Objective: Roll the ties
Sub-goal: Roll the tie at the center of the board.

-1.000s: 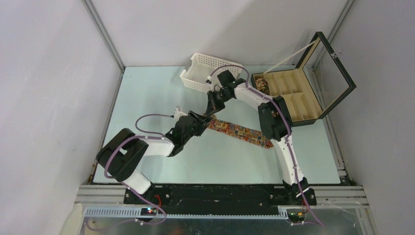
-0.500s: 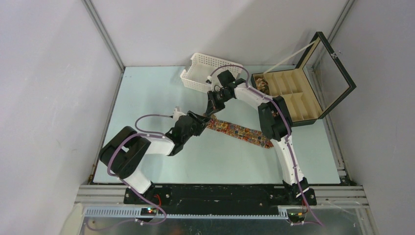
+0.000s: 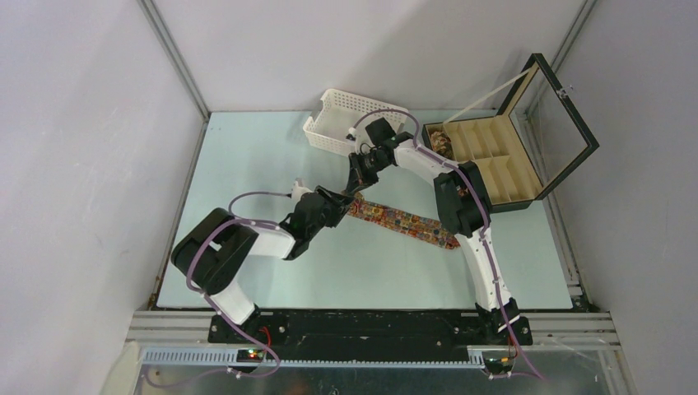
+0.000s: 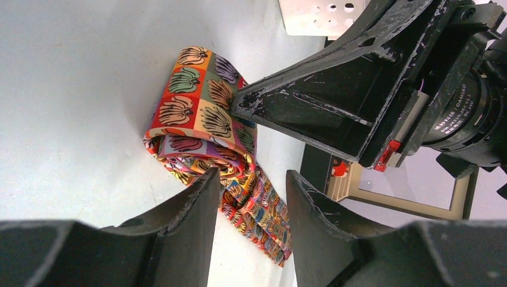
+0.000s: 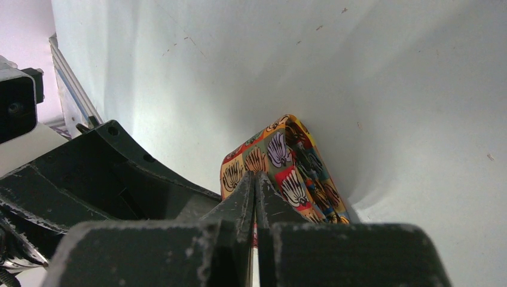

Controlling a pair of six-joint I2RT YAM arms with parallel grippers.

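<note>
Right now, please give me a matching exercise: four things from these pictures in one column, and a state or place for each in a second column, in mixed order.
Column one
1. left gripper
2. right gripper
3. black box
4. white basket

Column two
a. open, at the right side of the table
b. closed on the folded end of the tie
c. at the far edge of the table, left of the box
d. open, one finger on each side of the tie

Pairs: 1-d, 2-b, 3-a, 4-c
</note>
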